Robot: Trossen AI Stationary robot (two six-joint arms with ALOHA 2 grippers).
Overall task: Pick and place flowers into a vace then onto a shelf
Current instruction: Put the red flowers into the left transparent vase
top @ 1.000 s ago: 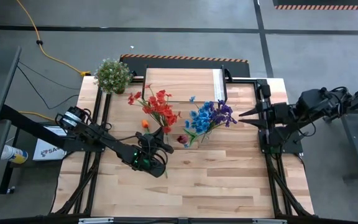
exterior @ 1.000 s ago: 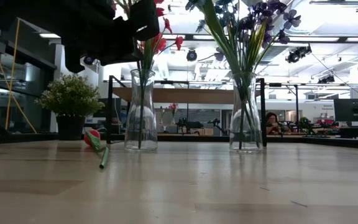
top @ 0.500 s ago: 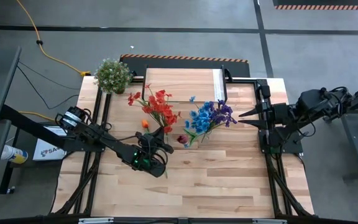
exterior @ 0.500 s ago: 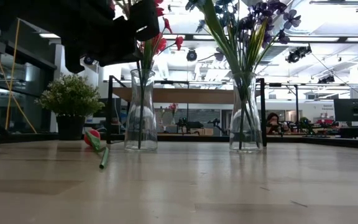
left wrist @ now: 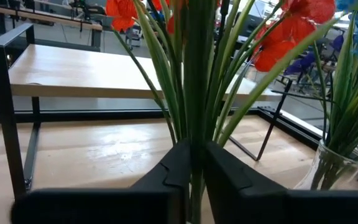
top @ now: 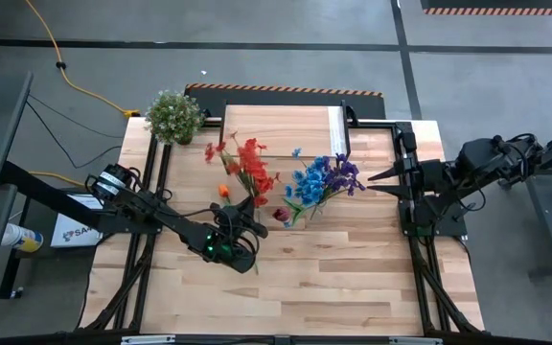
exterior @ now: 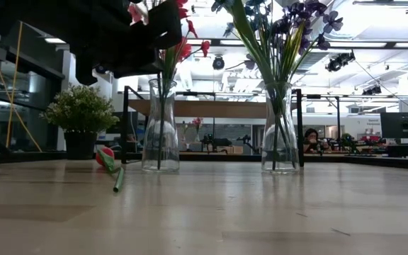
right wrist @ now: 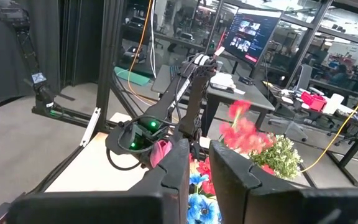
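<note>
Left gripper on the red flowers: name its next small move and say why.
Probably open the left gripper and lift straight up. It is shut on the green stalks of the red artificial flowers, and the low view shows those stalks already down inside the upright clear glass vase. The right gripper waits at the right edge of the plank table.

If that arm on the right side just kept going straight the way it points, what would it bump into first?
Probably the blue and purple flowers in their vase; the right end effector points at them across a short bare gap. Its height relative to the blooms is unclear.
</note>
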